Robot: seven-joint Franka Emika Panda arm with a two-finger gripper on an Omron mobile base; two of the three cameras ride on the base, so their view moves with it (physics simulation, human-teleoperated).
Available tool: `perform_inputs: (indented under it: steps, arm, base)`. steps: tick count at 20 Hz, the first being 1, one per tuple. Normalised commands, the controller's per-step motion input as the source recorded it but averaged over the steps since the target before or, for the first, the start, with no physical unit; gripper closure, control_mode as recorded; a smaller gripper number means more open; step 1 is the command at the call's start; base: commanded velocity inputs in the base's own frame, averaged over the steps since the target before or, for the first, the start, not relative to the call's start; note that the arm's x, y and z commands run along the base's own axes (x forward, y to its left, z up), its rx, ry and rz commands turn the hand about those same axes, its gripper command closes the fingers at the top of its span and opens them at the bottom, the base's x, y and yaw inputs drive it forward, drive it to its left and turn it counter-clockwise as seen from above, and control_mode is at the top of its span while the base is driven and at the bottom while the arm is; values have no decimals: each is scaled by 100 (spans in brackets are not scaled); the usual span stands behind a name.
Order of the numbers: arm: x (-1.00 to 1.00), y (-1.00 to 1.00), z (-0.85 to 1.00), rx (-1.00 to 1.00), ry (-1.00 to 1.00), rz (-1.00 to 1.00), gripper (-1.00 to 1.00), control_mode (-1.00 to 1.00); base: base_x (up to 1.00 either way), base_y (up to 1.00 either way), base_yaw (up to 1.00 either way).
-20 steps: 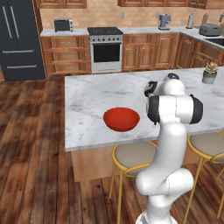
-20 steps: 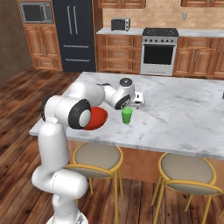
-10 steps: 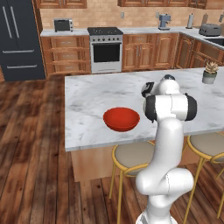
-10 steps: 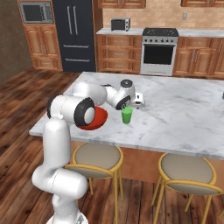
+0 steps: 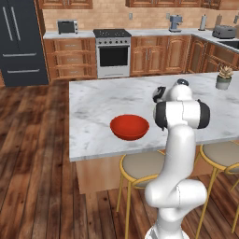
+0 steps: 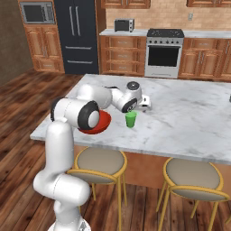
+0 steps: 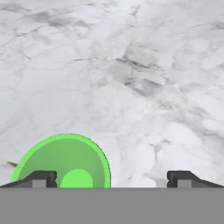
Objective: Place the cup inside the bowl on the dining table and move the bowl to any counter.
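The dining table [image 6: 189,113], a white-grey veined marble island, stands on dark wood flooring [image 5: 32,154] with round stools [image 6: 99,161] at its near side. The cup [image 6: 131,119] stands upright on it, just right of the red bowl [image 5: 130,127]. The gripper [image 7: 112,178] hangs above the cup, jaws spread wide and empty.

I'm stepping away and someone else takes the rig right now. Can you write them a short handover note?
Gripper: open, holding nothing, looking down over the dining table; the cup sits off toward one finger, not centred between the fingers.
Cup: upright on the dining table, beside the bowl, empty.
Bowl: on the table near its front edge.
Done: nothing yet.
Left: centre on the cup, grasp it, set it in the bowl, then carry the bowl to a counter.
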Motion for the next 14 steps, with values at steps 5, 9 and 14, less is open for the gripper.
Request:
perform_inputs:
  steps: [5, 9, 14]
  arm:
    - [0, -6, 0, 0, 0, 0, -100, -100]
    - [0, 0, 0, 0, 0, 0, -100, -100]
    - [0, 0, -5, 0, 0, 0, -100, -100]
  base:
    - [0, 0, 0]
    - [0, 0, 0]
    - [0, 0, 0]
